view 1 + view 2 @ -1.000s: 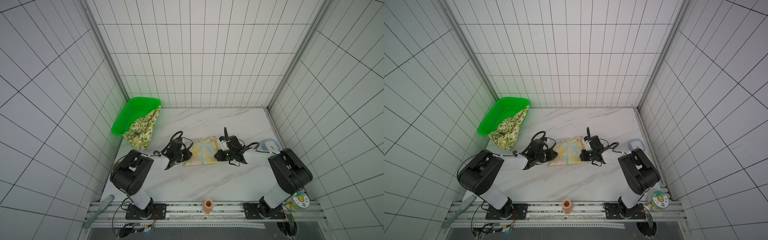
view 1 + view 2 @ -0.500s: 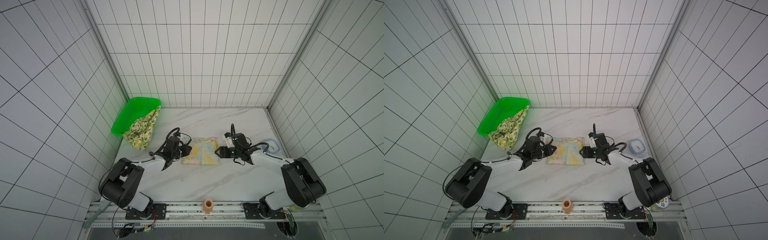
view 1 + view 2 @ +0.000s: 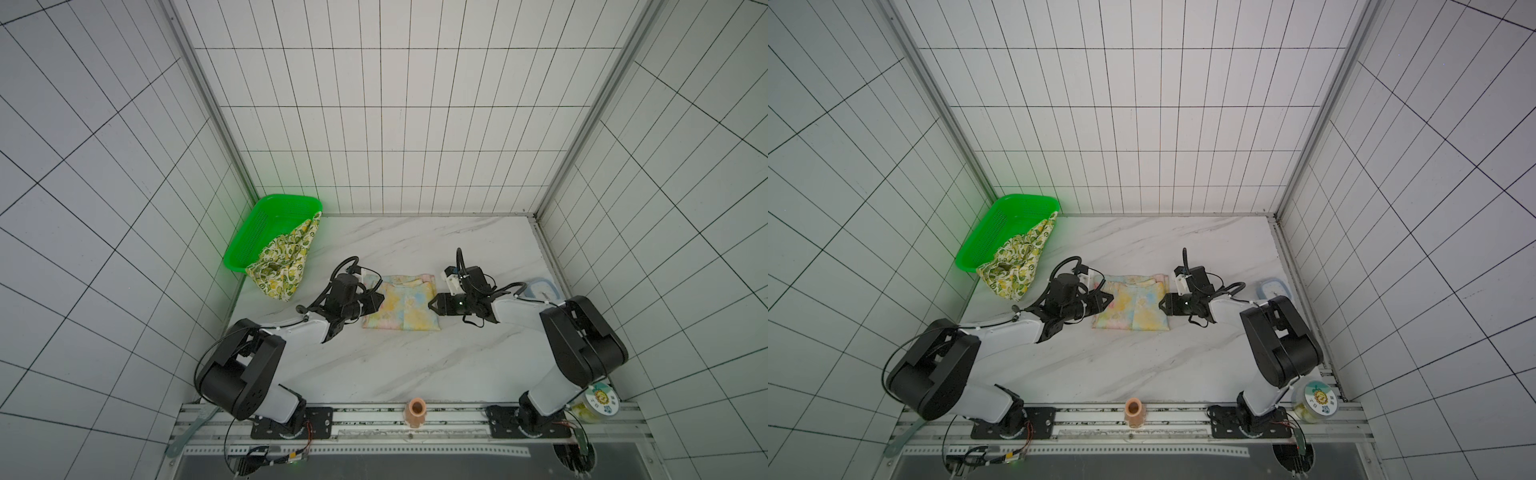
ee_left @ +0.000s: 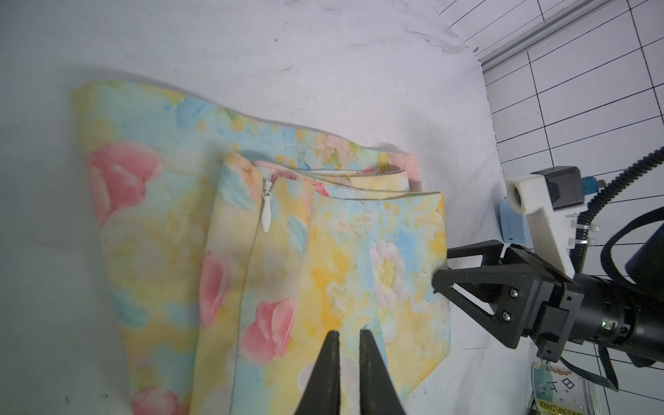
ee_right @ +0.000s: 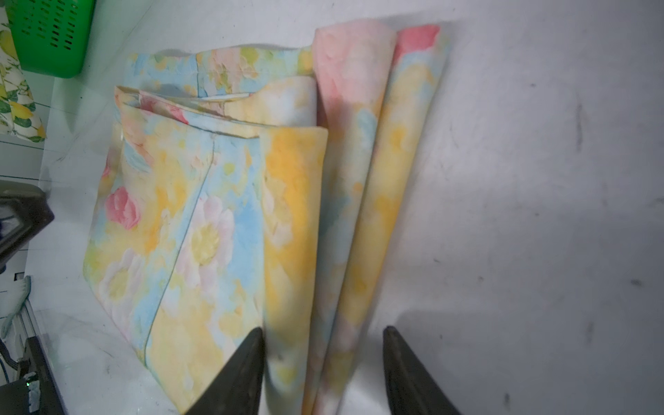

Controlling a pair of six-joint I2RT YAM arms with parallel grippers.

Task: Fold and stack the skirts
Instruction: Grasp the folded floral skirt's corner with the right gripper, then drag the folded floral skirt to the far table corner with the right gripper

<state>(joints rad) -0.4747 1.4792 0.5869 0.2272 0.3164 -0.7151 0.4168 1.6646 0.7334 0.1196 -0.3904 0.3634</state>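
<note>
A white marble-patterned table point(image 3: 415, 365) sat boxed in by white tiled walls, and on its middle lay the pastel yellow-blue skirt with pink flowers point(image 3: 401, 309), folded into a flat packet of overlapping panels. A second earlier the right gripper point(image 3: 432, 306) had been clamped at that packet's right edge; now its jaws stood well apart and it sat just off the edge, the outermost folds lying between its fingers in the right wrist view point(image 5: 322, 330). I judged that the side fold had been let go and that this garment was close to done. The left gripper point(image 3: 377, 300) hovered at the opposite edge with only a slim slit between its fingers point(image 4: 349, 332); whether any cloth was pinched I could not tell. The waistband and white zip pull pointed toward the back wall, the hem toward the arm bases, so the long axis seemed to run front to back. The cream lemon-print skirt point(image 3: 282, 266) hung, unfolded, over the lip of the bright green plastic basket point(image 3: 249, 237) in the far left corner, well apart, so nothing was stacked yet
</note>
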